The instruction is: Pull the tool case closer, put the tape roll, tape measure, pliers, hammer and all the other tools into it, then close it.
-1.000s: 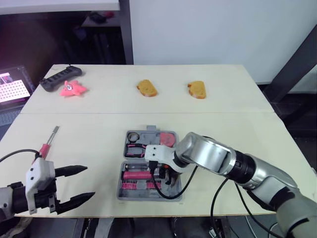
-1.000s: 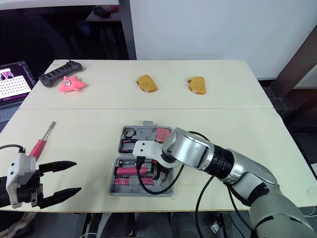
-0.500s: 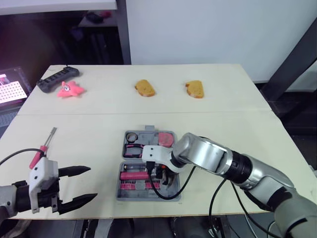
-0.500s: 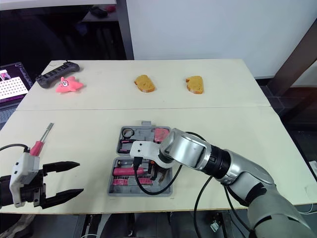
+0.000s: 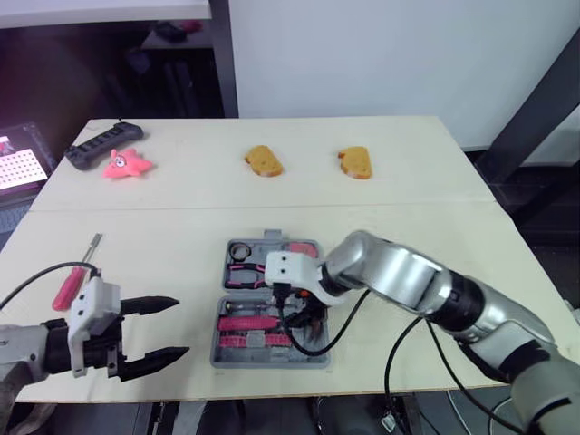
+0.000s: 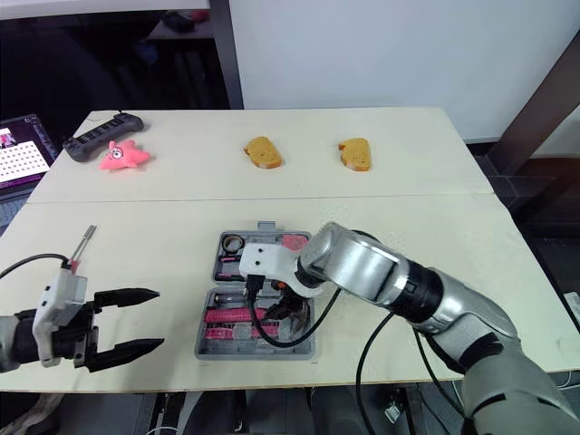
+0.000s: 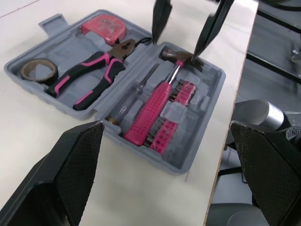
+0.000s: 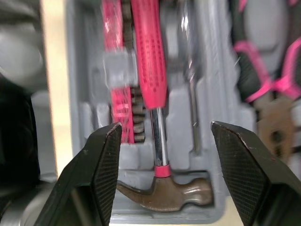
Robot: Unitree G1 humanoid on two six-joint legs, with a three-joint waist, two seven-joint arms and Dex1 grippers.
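The grey tool case (image 5: 220,354) lies open at the table's middle. In it are the tape roll (image 7: 38,70), the pink-handled pliers (image 7: 91,73), the pink tape measure (image 7: 104,33), a slim screwdriver (image 7: 136,94) and the pink-handled hammer (image 8: 146,89). My right gripper (image 8: 164,126) hangs open just above the hammer's head, with nothing between its fingers. Left of the case, near the front edge, my left gripper (image 5: 179,326) stands open, pointing at the case. A pink-handled screwdriver (image 5: 72,283) lies on the table beside the left arm.
Two bread pieces (image 5: 265,160) (image 5: 356,162) lie at the back of the table. At the back left are a pink star toy (image 5: 122,164) and a black bar-shaped device (image 5: 100,145). A lit screen (image 5: 18,154) stands beyond the left edge.
My right gripper has opened and risen a little off the hammer, which lies in the case. My left gripper has moved right, toward the case.
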